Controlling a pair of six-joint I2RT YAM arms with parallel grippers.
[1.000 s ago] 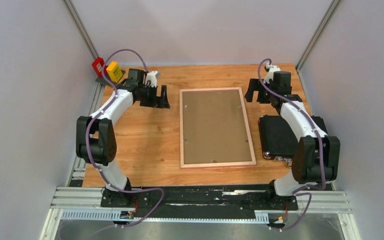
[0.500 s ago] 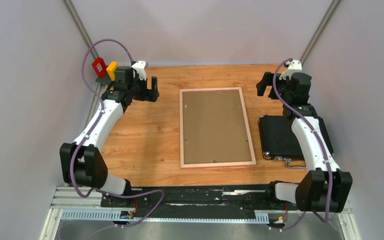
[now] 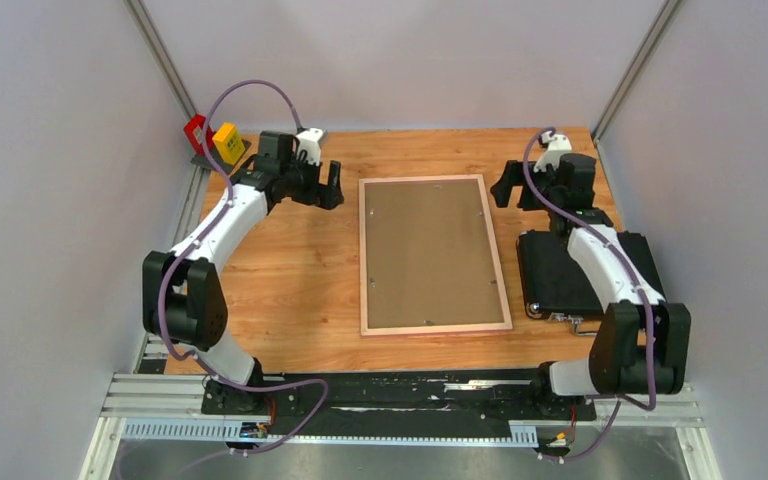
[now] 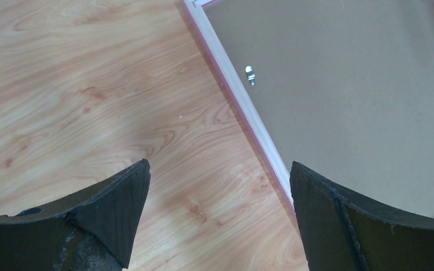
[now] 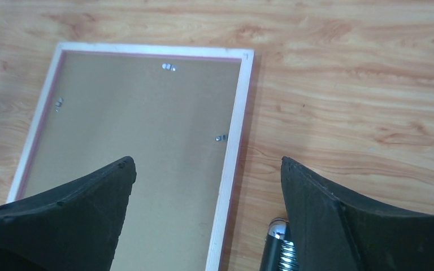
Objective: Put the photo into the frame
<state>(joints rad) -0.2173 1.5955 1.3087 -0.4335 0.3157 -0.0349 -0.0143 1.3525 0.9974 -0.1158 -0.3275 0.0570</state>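
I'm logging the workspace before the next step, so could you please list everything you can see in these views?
frame: one, light wood back with a pink edge, lying back up mid-table
backing board: one, brown, set inside the frame
metal clips: several, silver, along the frame's inner edge
black case: one, black, on the table right of the frame
red block: one, red, far left corner
yellow block: one, yellow, beside the red block
table: one, light wood grain
photo: none in view
left gripper: one, black, open, above the frame's far left corner
right gripper: one, black, open, above the frame's far right corner
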